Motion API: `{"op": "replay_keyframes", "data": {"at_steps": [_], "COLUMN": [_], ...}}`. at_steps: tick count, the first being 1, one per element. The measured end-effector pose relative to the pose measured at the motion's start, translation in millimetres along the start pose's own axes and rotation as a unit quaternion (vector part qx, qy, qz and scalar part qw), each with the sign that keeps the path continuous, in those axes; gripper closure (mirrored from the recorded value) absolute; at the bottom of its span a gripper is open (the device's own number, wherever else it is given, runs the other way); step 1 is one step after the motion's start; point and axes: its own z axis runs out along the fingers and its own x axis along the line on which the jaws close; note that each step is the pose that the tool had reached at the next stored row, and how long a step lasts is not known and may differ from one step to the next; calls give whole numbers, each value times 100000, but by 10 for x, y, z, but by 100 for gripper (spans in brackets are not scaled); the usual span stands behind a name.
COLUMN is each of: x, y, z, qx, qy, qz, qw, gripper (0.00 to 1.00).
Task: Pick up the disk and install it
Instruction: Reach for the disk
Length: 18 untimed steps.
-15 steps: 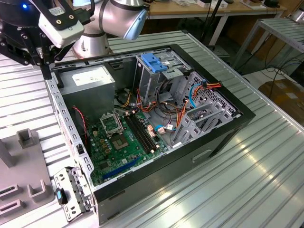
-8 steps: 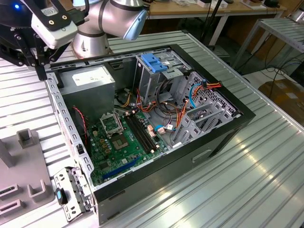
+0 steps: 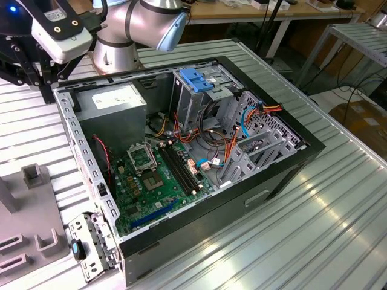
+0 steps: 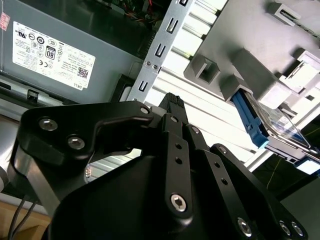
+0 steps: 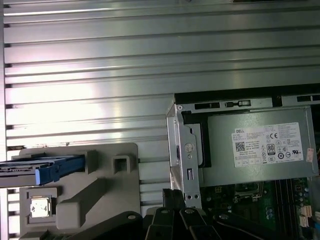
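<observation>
black metal gripper [image 4: 171,102], jaws seemingly closed and empty, beside open black computer case [image 5: 183,150] | flat grey metal disk [image 4: 272,122] in blue plastic rail sits in grey plastic fixture [image 4: 250,42], well apart | risk: skewed grasp could jam disk in fixture

Dial: clock directions as read in the exterior view, centred on the open computer case [image 3: 193,228].
10 o'clock, inside: the power supply [image 3: 112,106] fills the corner.
12 o'clock, inside: the tall drive cage [image 3: 193,90] stands highest.
2 to 3 o'clock, inside: loose cables [image 3: 242,130] cross the bay.
Centre to 7 o'clock: the motherboard [image 3: 151,175] lies low, with open room above it.
11 o'clock, outside: the arm base [image 3: 118,54] blocks the way.
8 o'clock, outside: a grey fixture [image 3: 36,223] with raised blocks, the disk [image 5: 47,167] among them.
7 o'clock: a metal bracket [image 3: 91,241] lies against the case wall.
4 to 5 o'clock: bare ribbed surface [image 3: 290,235], the widest free room.
End effector [image 5: 172,200]: over the strip between fixture and case wall.
</observation>
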Motion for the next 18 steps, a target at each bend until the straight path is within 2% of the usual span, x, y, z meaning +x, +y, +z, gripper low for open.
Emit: {"op": "replay_keyframes", "data": {"at_steps": [18], "x": [129], "y": [-10], "z": [8], "qx": [-1], "qy": [-3], "qz": [-1], "qw": [100000], "gripper": [89]}}
